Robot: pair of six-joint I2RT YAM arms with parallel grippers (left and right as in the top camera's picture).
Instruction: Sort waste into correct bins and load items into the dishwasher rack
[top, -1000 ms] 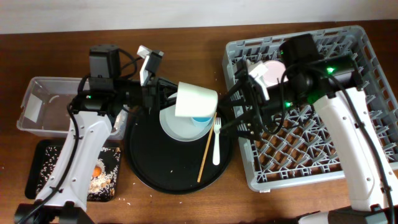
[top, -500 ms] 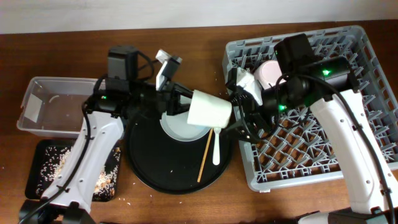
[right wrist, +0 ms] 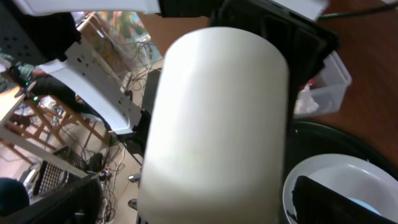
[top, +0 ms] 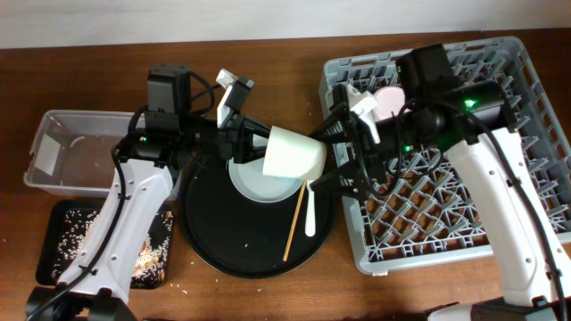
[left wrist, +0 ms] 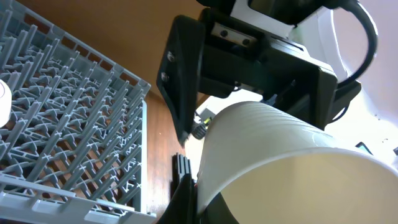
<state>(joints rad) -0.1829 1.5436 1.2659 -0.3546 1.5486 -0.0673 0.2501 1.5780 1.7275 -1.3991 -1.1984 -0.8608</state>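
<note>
Holding the cream cup (top: 295, 153) sideways above the round tray (top: 214, 234), between both arms. My left gripper (top: 257, 143) is pinched tight on the cup's rim wall, while the right gripper (top: 335, 162) gapes wide at its base. I judge this a handover, since the rack (top: 535, 98) lies on the right arm's side.

Brown wooden table (top: 71, 80) (white wall (top: 178, 18) behind)
</note>
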